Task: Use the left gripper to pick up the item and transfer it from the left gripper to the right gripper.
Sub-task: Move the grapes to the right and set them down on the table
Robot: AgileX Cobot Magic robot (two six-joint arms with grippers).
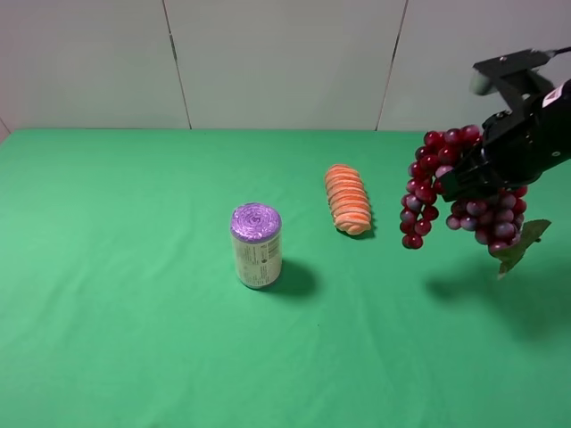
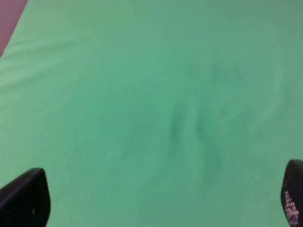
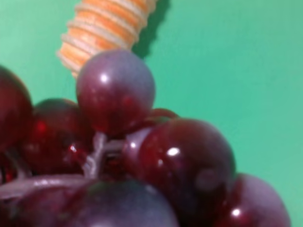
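The item (image 1: pixel 419 201), a curved bunch of dark red and purple grapes with a green leaf (image 1: pixel 522 239) at its lower end, hangs above the table at the far right. My right gripper (image 1: pixel 459 183) is shut on its middle, and both ends droop down. Close-up grapes (image 3: pixel 118 142) fill the right wrist view and hide the fingers there. My left gripper (image 2: pixel 158 198) is out of the exterior view. In the left wrist view its two black fingertips (image 2: pixel 23 196) stand far apart, open, with only green cloth between them.
A purple-topped white can (image 1: pixel 256 245) stands upright mid-table. An orange ridged bread-like piece (image 1: pixel 347 199) (image 3: pixel 102 28) lies just left of the hanging grapes. The green cloth (image 1: pixel 134 339) covers the table up to a white wall. A maroon strip (image 2: pixel 9 19) borders the cloth.
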